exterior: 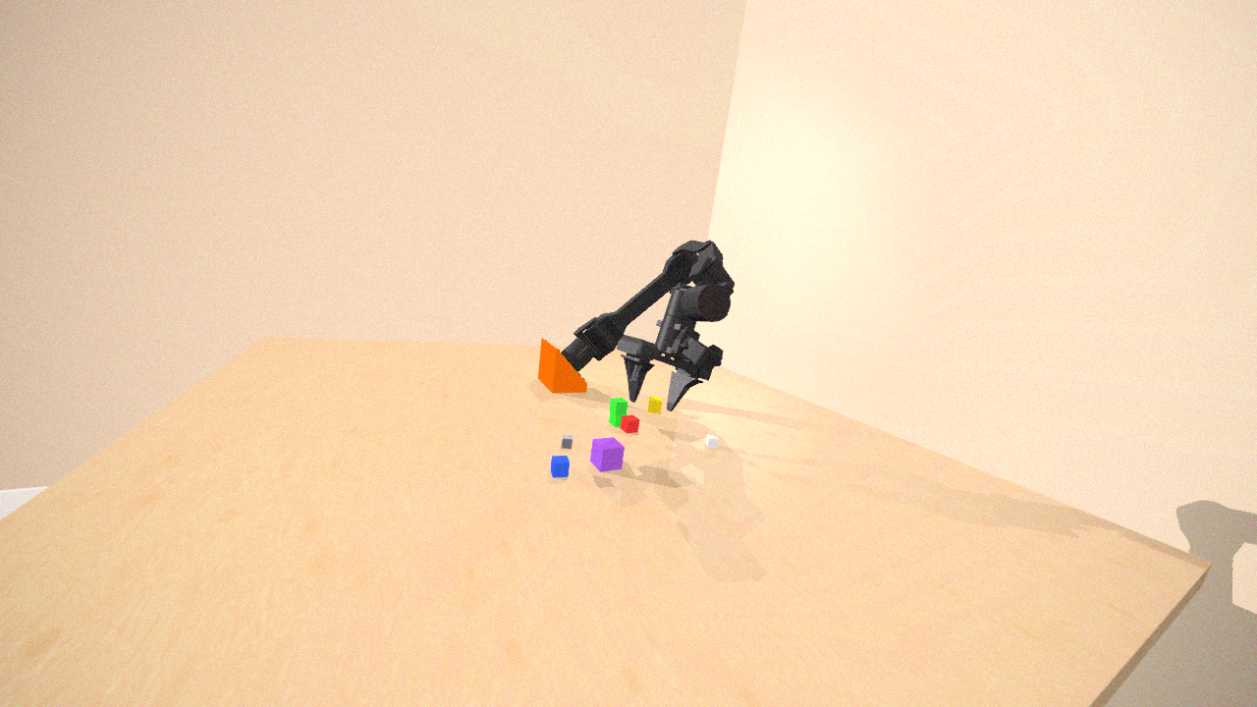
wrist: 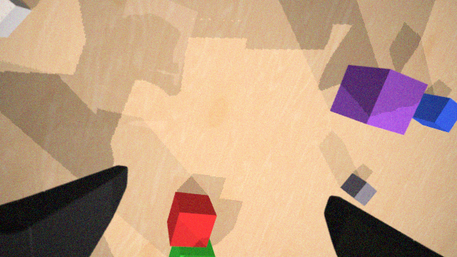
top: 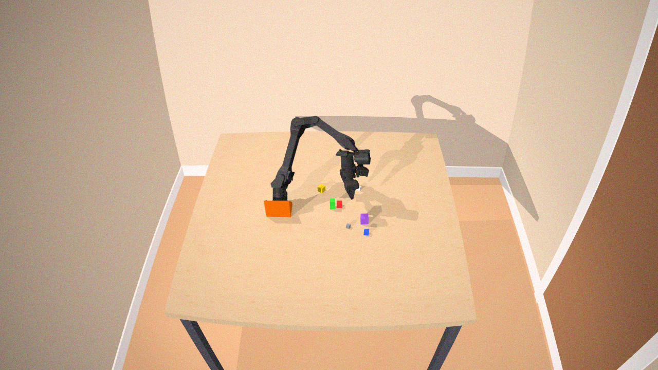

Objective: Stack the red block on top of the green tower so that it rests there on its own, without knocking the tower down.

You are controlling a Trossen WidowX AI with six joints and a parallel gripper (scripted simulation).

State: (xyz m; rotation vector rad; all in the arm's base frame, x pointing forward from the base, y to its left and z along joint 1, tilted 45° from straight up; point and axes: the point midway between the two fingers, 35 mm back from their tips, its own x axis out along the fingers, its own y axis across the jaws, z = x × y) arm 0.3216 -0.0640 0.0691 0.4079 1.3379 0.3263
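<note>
Wide-open, empty gripper (exterior: 657, 395) above the table (exterior: 352, 563), near red block (exterior: 628, 423) beside green tower (exterior: 618, 410).

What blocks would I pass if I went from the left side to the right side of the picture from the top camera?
yellow block → green tower → red block → gray block → purple block. The blue block sits just under the purple one, so its place is unclear.

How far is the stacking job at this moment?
Nothing is stacked yet: the red block sits on the table beside the green tower, which stands upright. The gripper hangs open and empty above them. Left: grasp the block, lift it, set it on the tower.
</note>
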